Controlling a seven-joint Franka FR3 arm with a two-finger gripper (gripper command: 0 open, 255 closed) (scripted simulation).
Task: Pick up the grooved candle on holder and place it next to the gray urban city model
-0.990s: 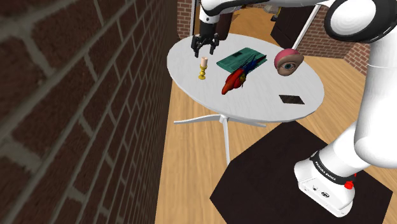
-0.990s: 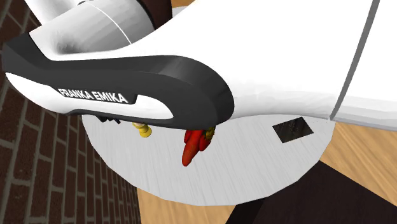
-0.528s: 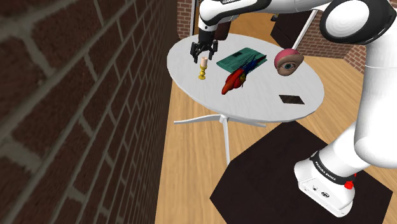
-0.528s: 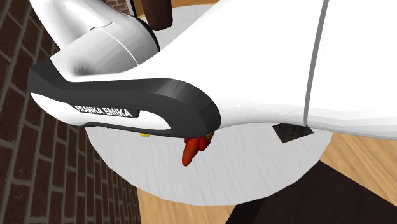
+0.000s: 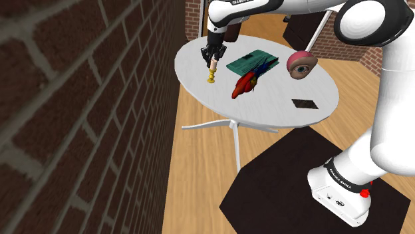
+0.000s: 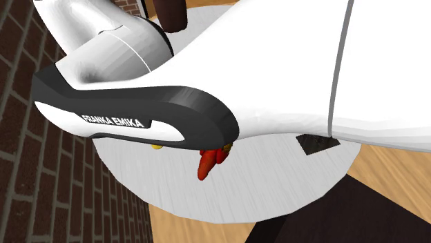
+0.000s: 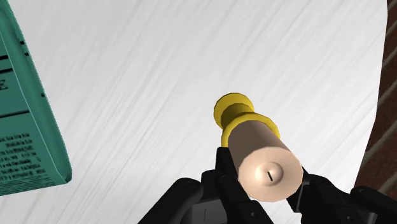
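Note:
A pale grooved candle (image 5: 212,66) stands in a yellow holder (image 5: 211,78) near the white round table's (image 5: 266,110) left edge in the shoulder view. My black gripper (image 5: 213,58) reaches down onto it. In the wrist view the gripper (image 7: 264,175) is shut on the candle (image 7: 266,167), one finger (image 7: 224,167) pressed on each side just below its top, and the holder (image 7: 233,113) rests on the table. A small dark grey flat model (image 5: 304,104) lies near the table's front right; it is also the dark square (image 6: 318,141) in the second exterior view.
A teal book (image 5: 249,62), a red parrot-like figure (image 5: 244,84) and a pink eyeball-shaped object (image 5: 302,63) share the table. A brick wall (image 5: 80,119) runs close along the left. The arm's white link (image 6: 276,69) blocks most of the second exterior view.
The gripper came down over the candle, and its fingers, open half a second ago, have closed on the candle. The candle still stands where it was.

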